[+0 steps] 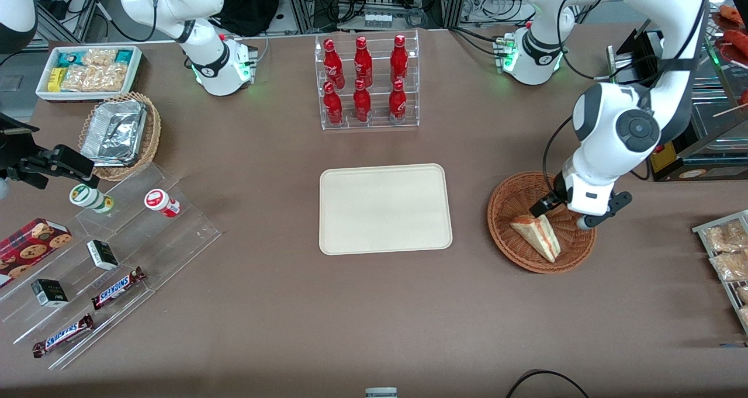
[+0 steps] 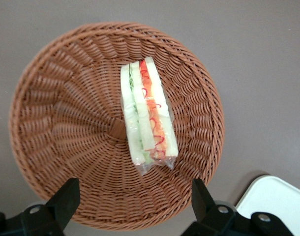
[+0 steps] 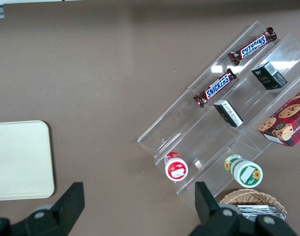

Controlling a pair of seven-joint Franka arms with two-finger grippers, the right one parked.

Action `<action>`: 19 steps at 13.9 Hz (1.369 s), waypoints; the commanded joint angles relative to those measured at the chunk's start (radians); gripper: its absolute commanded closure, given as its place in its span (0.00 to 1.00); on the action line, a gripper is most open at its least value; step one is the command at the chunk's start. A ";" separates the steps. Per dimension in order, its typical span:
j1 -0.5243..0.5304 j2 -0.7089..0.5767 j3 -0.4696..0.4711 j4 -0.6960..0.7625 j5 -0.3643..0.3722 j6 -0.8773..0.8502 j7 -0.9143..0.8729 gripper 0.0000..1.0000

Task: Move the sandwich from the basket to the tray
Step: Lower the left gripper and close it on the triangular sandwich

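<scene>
Brown surface (image 1: 280, 304) holds all items. Sandwich (image 2: 147, 115) lies in basket (image 2: 51, 123), wrapped, filling edge up. Gripper (image 2: 133, 204) hovers above it, spread wide, empty, lined up for grasp. Tray (image 1: 385, 208) beside basket, bare, ready for drop.

The left arm rises from its base near the table's edge farthest from the front camera, toward the working arm's end, arches up out of sight, and comes back down with its large round joint bent over. Its white wrist tilts downward and a black cable loops beside it. The gripper (image 1: 562, 214) hangs at the end of the wrist, low above the table, pointing down. In the wrist view its two dark fingers (image 2: 66, 199) stand wide apart, with nothing held between them. Neither fingertip touches anything that can be seen.
</scene>
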State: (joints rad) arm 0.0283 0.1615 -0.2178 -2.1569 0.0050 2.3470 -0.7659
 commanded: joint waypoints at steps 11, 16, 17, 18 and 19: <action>-0.005 0.178 0.005 0.038 0.003 0.193 -0.030 0.35; -0.004 0.168 0.009 0.049 0.013 0.184 -0.001 0.85; -0.002 0.162 0.023 0.049 0.015 0.181 0.022 0.86; -0.004 0.149 0.026 0.049 0.016 0.170 0.025 0.86; -0.002 0.129 0.028 0.052 0.016 0.137 0.028 0.86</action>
State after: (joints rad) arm 0.0292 0.3287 -0.2014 -2.1129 0.0102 2.5305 -0.7550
